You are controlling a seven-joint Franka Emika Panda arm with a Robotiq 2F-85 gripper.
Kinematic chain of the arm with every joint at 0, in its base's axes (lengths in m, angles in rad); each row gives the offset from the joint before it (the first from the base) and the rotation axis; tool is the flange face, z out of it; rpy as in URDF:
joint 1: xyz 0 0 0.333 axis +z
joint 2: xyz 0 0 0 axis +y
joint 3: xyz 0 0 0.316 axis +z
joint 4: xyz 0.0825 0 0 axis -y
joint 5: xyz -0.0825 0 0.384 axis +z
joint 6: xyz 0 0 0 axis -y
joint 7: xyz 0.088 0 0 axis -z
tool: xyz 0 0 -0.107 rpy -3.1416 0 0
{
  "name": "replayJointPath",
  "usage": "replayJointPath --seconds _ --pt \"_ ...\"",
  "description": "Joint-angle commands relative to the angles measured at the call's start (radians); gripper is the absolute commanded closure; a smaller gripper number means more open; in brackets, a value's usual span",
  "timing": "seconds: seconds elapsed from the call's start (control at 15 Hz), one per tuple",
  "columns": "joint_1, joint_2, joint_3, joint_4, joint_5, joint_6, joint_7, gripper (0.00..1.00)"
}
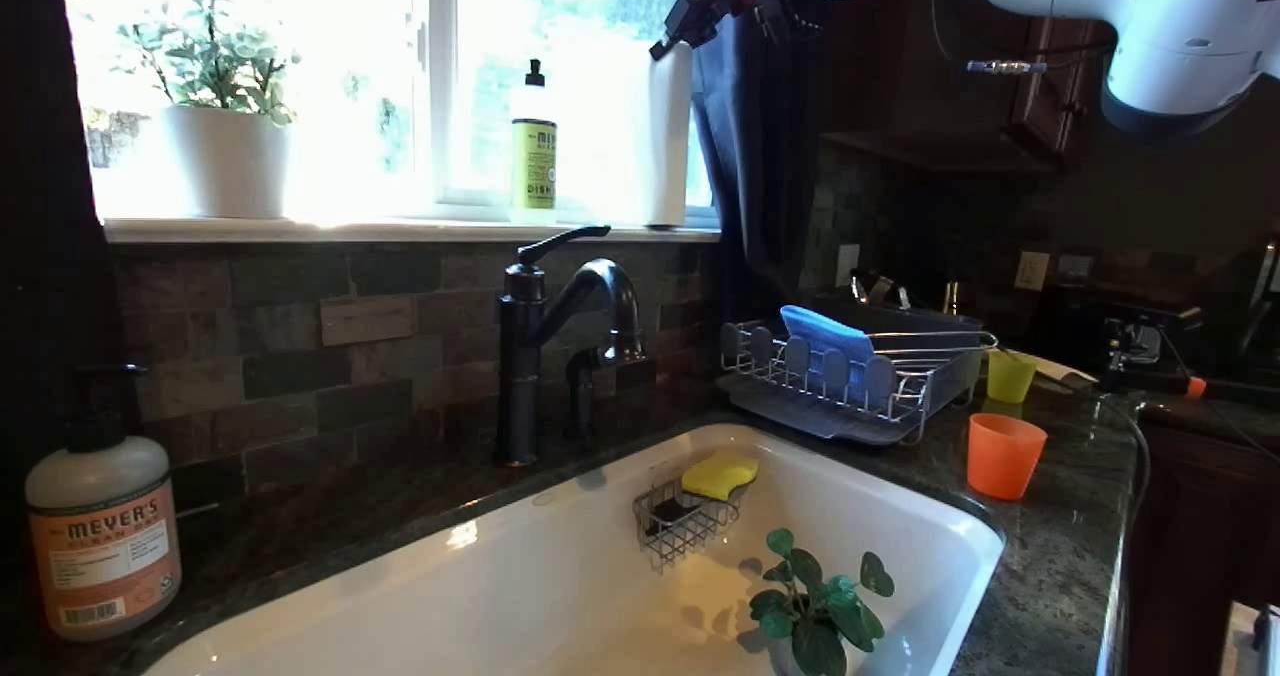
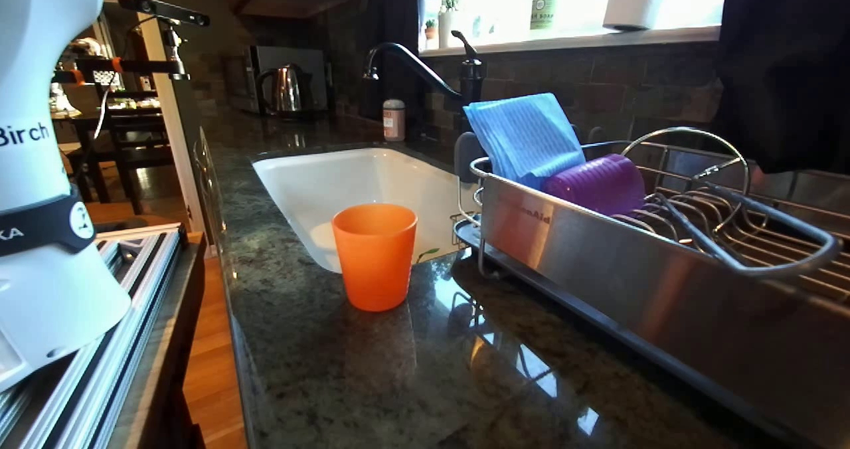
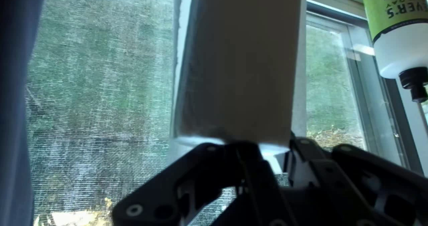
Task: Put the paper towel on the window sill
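The white paper towel roll (image 1: 668,146) stands nearly upright at the right end of the pale window sill (image 1: 400,231). Its lower end is at the sill (image 2: 677,36) in both exterior views; the roll (image 2: 634,0) looks slightly tilted in an exterior view. I cannot tell whether its full weight rests there. My gripper (image 1: 665,48) is at the roll's top end. In the upside-down wrist view, one finger of the gripper (image 3: 269,144) crosses the roll's top and the other lies against its outer edge, with the wall of the roll (image 3: 237,65) between them.
A green-yellow bottle (image 1: 534,161) and a potted plant (image 1: 228,166) stand on the sill. A dark curtain (image 1: 740,146) hangs right beside the roll. Below are the black faucet (image 1: 520,376), white sink (image 1: 400,596), dish rack (image 1: 900,386) and orange cup (image 1: 1003,456).
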Motion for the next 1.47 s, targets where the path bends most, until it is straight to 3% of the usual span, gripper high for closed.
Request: replayJointPath --seconds 0.0,0.93,1.0,1.13,1.4 --pt "0.030 0.004 -0.028 0.017 -0.061 0.012 0.022 0.95" --pt "0.091 -0.027 -0.058 0.038 -0.185 0.115 0.016 0.95" --pt "0.090 -0.028 -0.057 0.038 -0.183 0.116 0.016 0.56" --pt "0.086 -0.033 -0.052 0.037 -0.176 0.116 0.018 0.48" --pt "0.084 -0.034 -0.053 0.036 -0.175 0.111 0.025 0.17"
